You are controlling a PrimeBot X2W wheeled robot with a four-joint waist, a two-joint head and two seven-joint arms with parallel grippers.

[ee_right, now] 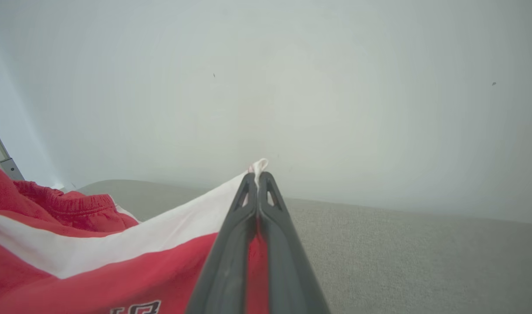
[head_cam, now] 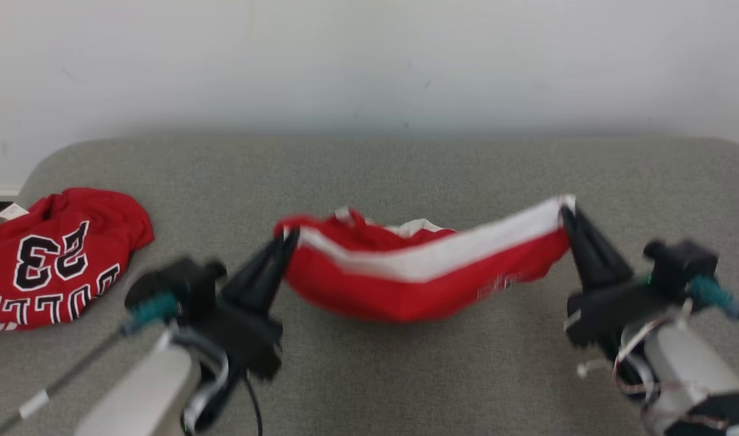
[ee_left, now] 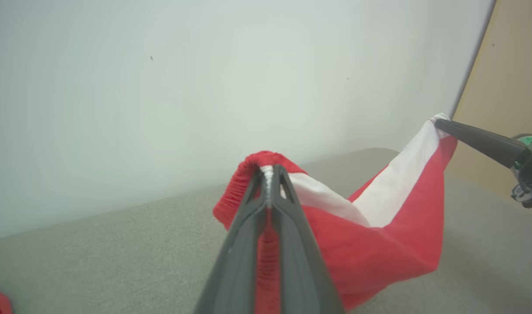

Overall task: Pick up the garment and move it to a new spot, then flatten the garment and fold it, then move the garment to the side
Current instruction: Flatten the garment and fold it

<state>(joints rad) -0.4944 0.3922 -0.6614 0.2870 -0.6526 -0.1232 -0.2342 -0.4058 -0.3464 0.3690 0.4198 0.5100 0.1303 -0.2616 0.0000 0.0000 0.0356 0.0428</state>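
The garment (head_cam: pixel 417 275) is a pair of red shorts with a white side stripe, hanging slack between my two grippers above the grey surface. My left gripper (head_cam: pixel 289 237) is shut on the ribbed waistband end (ee_left: pixel 248 174). My right gripper (head_cam: pixel 567 209) is shut on the hem end, where a bit of white cloth (ee_right: pixel 259 165) pokes out past the fingertips. In the left wrist view the garment (ee_left: pixel 379 244) sags toward the surface, and my right gripper's fingers (ee_left: pixel 475 137) pinch its far corner. In the right wrist view the garment (ee_right: pixel 117 257) spreads to the lower left.
A red jersey (head_cam: pixel 54 257) with the number 23 lies crumpled on the grey surface (head_cam: pixel 405 169) at the far left. A white wall (head_cam: pixel 369 60) stands behind the surface. In the left wrist view a tan panel (ee_left: pixel 509 87) sits at the right.
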